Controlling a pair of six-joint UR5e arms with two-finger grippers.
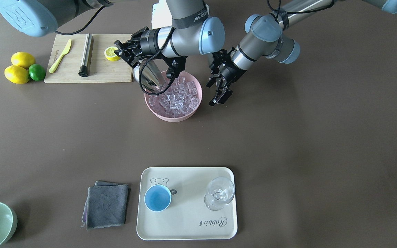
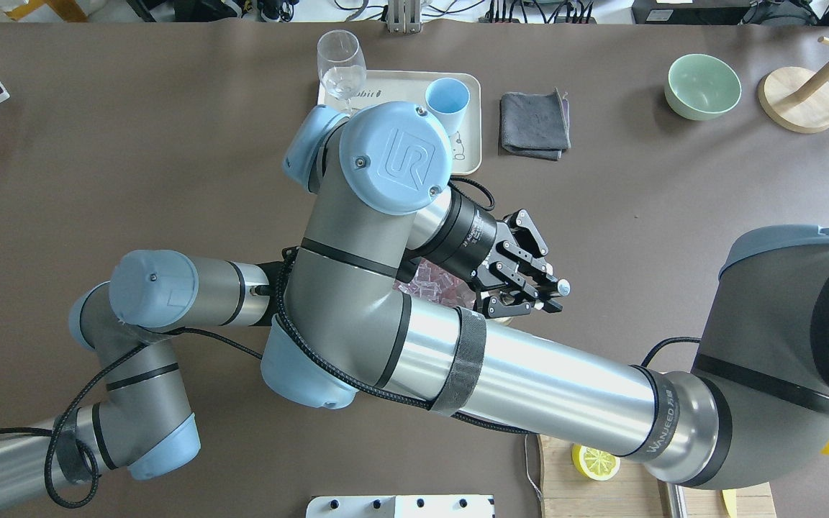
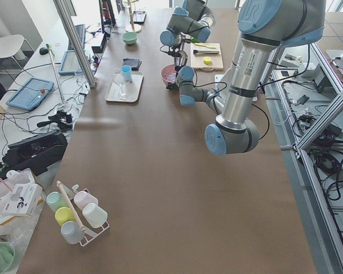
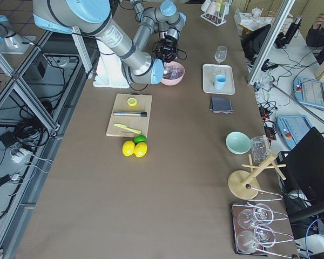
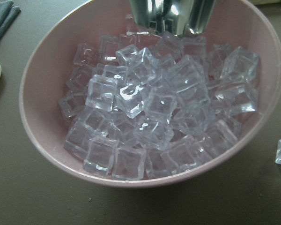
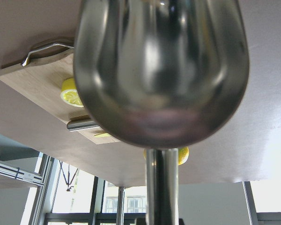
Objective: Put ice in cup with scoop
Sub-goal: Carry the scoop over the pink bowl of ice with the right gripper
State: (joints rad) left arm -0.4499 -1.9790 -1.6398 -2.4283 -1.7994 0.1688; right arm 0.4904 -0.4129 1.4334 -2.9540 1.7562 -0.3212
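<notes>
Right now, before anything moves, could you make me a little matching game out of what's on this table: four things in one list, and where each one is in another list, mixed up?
Things:
1. scoop
2. cup
3. ice
4. lemon half

Places:
A. empty, standing on the tray
B. held by the right gripper
C. on the wooden board
D. heaped in the pink bowl

Pairs: 1-B, 2-A, 3-D, 4-C

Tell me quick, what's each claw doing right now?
Left claw: open, holding nothing, beside the pink bowl.
Right claw: closed, holding the scoop.
</notes>
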